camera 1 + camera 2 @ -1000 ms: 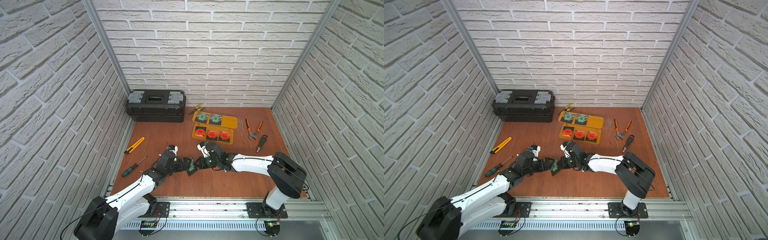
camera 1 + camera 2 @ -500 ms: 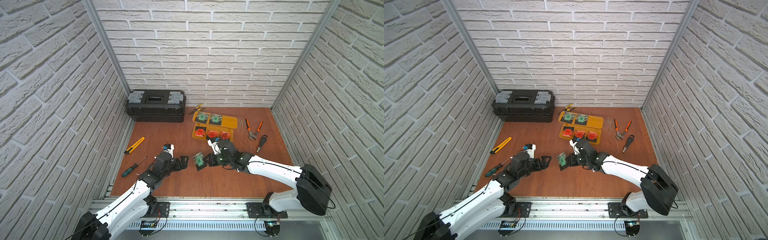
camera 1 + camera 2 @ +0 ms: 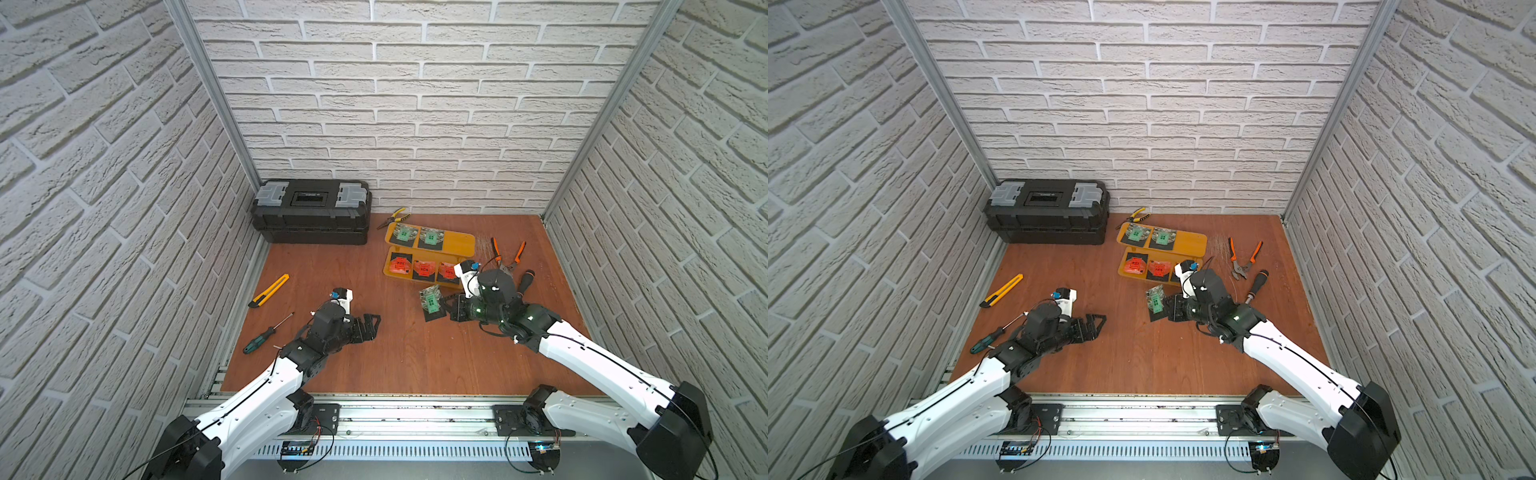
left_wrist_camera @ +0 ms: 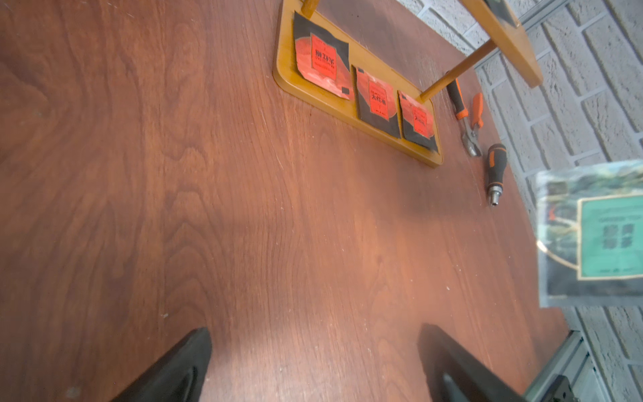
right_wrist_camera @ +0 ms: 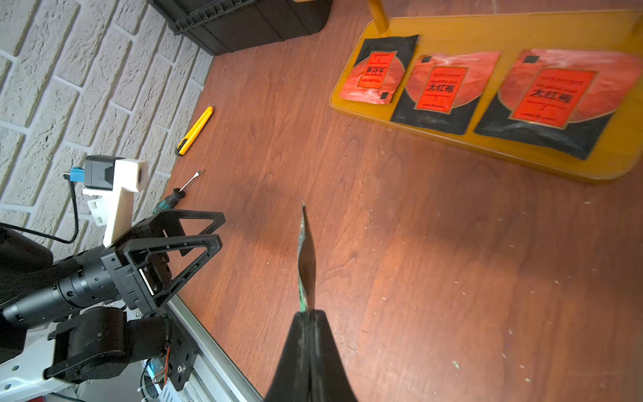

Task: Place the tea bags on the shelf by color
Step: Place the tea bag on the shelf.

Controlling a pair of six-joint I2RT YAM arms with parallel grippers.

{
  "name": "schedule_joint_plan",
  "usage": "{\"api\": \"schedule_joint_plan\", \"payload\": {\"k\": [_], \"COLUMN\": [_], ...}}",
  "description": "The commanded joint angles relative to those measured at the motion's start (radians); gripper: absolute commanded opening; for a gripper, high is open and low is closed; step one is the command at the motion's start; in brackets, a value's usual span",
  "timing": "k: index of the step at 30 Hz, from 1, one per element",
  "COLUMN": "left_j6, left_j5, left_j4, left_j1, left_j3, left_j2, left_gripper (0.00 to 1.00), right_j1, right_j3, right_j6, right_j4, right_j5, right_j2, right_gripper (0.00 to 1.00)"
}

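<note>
**Right pincer (image 3: 448, 309) takes over the last green tea bag (image 3: 430, 301)**

The right pincer is clenched on one edge of the bag and holds it off the table (image 3: 395, 365), just in front of the shelf (image 3: 459, 242). A second ago both pincers met at this bag nearer the front of the table. Since then the left pincer (image 3: 372, 326) has stayed about where it was, its jaws spread wide and empty, and the right arm has swung the bag toward the shelf. The handover looks finished.

Three red tea bags (image 3: 424, 269) lie in a row on the lower plate. Two green tea bags (image 3: 402, 233) lie on the upper plate, whose right end is bare. Judging by that, only the held bag remains, and it belongs on that bare spot beside the other greens.
</note>
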Motion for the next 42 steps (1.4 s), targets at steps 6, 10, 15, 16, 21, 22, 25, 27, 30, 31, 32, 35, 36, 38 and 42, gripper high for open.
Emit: {"api": "schedule_joint_plan", "payload": {"k": [6,10,15,16,21,22,25,27,30,31,32,35,36,38,42], "left_j6": [0.022,0.023,0.026,0.026,0.033,0.035,0.038,0.038,0.039,0.039,0.040,0.038,0.036,0.033,0.032], "left_j5": [0.016,0.017,0.019,0.020,0.020,0.021,0.019,0.019,0.022,0.024,0.025,0.023,0.023,0.020,0.014], "left_j4": [0.084,0.104,0.122,0.122,0.118,0.117,0.116,0.117,0.117,0.117,0.116,0.116,0.116,0.117,0.113], "left_j1": [-0.011,-0.015,-0.017,-0.016,-0.016,-0.017,-0.017,-0.017,-0.018,-0.018,-0.018,-0.018,-0.018,-0.019,-0.019], "left_j3": [0.049,0.058,0.069,0.072,0.080,0.082,0.081,0.081,0.079,0.079,0.078,0.072,0.069,0.065,0.063], "left_j2": [0.063,0.097,0.133,0.137,0.144,0.143,0.140,0.141,0.139,0.138,0.137,0.128,0.125,0.117,0.108], "left_gripper": [0.99,0.98,0.99,0.98,0.99,0.98,0.99,0.98,0.98,0.99,0.98,0.98,0.99,0.99,0.98], "right_j1": [-0.143,-0.219,-0.310,-0.323,-0.394,-0.405,-0.439,-0.457,-0.486,-0.496,-0.506,-0.527,-0.533,-0.545,-0.563], "right_j3": [0.061,0.091,0.135,0.144,0.194,0.210,0.258,0.285,0.330,0.349,0.370,0.425,0.441,0.476,0.522], "right_j6": [-0.085,-0.102,-0.099,-0.098,-0.090,-0.090,-0.086,-0.077,-0.060,-0.054,-0.050,-0.035,-0.033,-0.022,0.006], "right_j4": [-0.084,-0.079,-0.045,-0.037,-0.001,0.001,0.005,0.009,0.020,0.017,0.015,0.009,0.007,0.006,0.018], "right_j5": [-0.047,-0.081,-0.142,-0.149,-0.216,-0.228,-0.257,-0.269,-0.297,-0.306,-0.319,-0.339,-0.347,-0.362,-0.398], "right_j2": [-0.050,-0.036,0.015,0.025,0.096,0.113,0.168,0.203,0.264,0.288,0.313,0.383,0.403,0.445,0.513], "right_gripper": [0.02,0.02,0.02,0.02,0.02,0.02,0.02,0.02,0.02,0.03,0.03,0.02,0.03,0.03,0.03]}}
